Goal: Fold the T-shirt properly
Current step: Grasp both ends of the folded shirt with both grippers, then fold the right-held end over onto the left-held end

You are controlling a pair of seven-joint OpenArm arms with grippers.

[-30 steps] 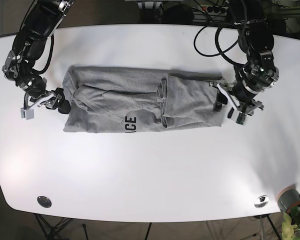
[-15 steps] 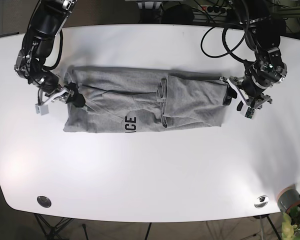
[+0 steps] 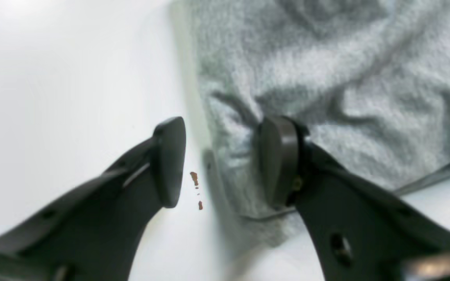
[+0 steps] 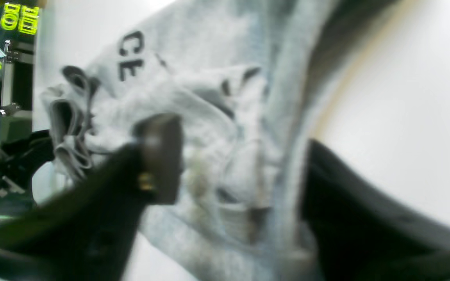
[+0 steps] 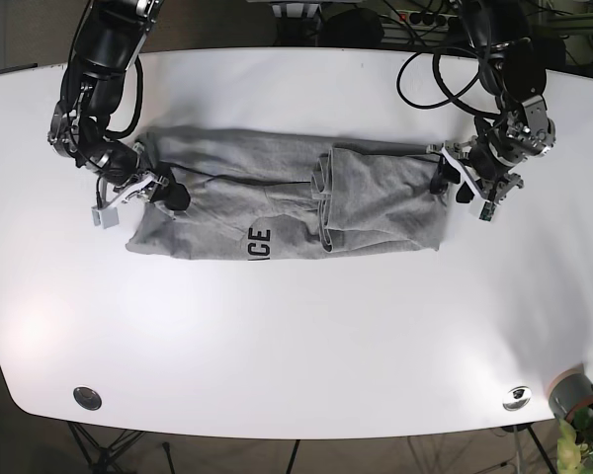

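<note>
In the right wrist view we are looking at heavy blur: the right gripper (image 4: pixel 233 164) is smearing into dark shapes, and one of its jaws is dissolving into the T-shirt (image 4: pixel 209 101), so we cannot tell whether cloth is lying between the jaws. The printed lettering (image 4: pixel 129 54) is showing only "CE" in this view; a fold is hiding the rest.

In the left wrist view the frame is cutting off the T-shirt at the top and right edges, and the left gripper (image 3: pixel 219 160) is running out of the bottom edge.

In the base view a grey cylinder (image 5: pixel 573 393) at the surface's near right corner is too small for us to identify.
</note>
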